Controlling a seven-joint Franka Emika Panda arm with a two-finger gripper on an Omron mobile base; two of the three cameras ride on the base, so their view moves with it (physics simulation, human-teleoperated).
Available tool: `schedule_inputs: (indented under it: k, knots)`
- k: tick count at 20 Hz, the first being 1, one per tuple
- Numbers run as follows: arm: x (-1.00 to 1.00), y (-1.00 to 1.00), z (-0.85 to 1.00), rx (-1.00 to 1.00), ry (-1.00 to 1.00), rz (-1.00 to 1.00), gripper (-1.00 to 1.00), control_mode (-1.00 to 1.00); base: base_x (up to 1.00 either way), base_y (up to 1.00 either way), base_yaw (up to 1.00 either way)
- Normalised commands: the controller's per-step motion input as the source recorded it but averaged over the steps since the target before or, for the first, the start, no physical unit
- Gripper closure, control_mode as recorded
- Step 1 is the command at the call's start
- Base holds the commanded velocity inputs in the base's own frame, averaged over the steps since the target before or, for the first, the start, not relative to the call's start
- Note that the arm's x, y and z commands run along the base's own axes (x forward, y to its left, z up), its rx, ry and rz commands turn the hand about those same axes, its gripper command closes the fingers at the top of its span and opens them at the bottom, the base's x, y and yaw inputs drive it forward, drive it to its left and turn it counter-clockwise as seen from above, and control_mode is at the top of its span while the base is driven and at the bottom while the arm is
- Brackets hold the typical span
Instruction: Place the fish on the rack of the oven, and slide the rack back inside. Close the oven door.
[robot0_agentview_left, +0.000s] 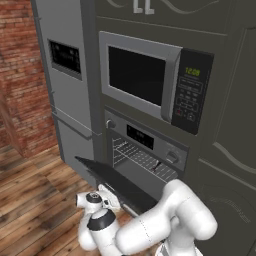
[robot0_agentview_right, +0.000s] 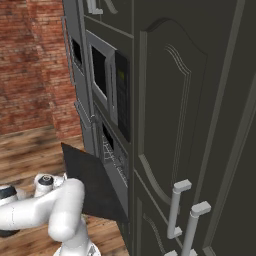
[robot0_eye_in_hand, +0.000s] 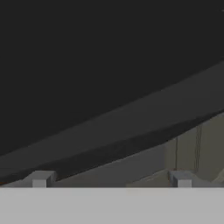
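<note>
The oven sits under the microwave, and its oven door is folded down and out from its lower hinge. Inside the cavity lies the wire rack, and the small dark fish rests on its right part. My hand is low, just under the door's outer edge. In the hand view the gripper is open, its fingertips far apart with nothing between them, and the door's dark underside is close ahead. From the right side the door juts out over my arm.
A silver-framed microwave is built in above the oven. A tall grey appliance stands to the left, with a brick wall beyond it. Wooden floor lies open at the left. Cabinet handles stick out at the right.
</note>
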Motion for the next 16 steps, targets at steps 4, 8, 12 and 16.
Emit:
schedule_inputs:
  k: [4,8,12,16]
  knots:
    - [0.0,-1.0,0.48,-0.43,-0.28,-0.19,-1.0,-1.0,0.0,0.0,0.0]
    - [0.12,-0.94,0.63,-0.42,-0.33,-0.1,-1.0,-1.0,0.0,0.0,0.0]
    - [0.48,-0.92,0.56,-0.34,-0.32,-0.02,-1.0,-1.0,0.0,0.0,0.0]
    - [0.95,-1.0,0.22,-0.15,-0.2,0.02,-1.0,-1.0,0.0,0.0,0.0]
